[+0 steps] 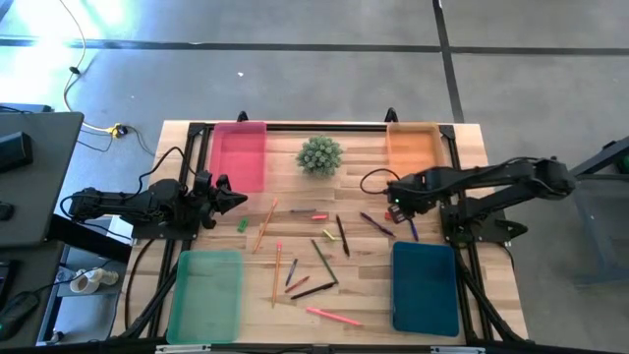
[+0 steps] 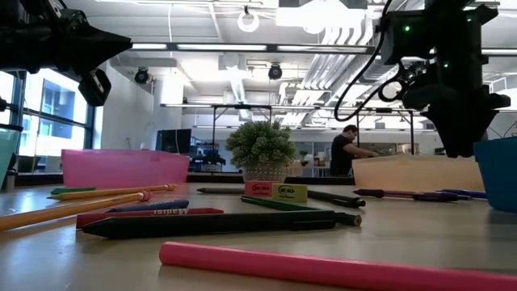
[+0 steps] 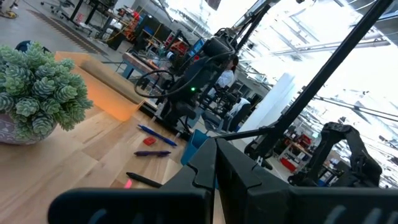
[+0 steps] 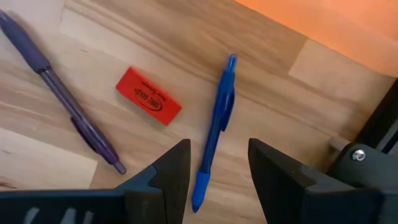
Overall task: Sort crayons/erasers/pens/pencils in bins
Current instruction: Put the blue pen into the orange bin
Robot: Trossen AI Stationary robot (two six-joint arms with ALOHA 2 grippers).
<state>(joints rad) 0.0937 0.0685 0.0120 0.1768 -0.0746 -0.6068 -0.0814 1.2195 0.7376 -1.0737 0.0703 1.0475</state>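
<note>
While all four bins [image 1: 239,157] hold nothing, the right end effector [image 4: 217,165] hovers open, the left closed.

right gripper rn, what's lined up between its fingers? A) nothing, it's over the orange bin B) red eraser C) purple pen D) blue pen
D: in the right wrist view the open right gripper hangs over the table with the blue pen running into the gap between its fingers; the red eraser and purple pen lie off to one side, and the orange bin sits beyond the pen's far end.
</note>
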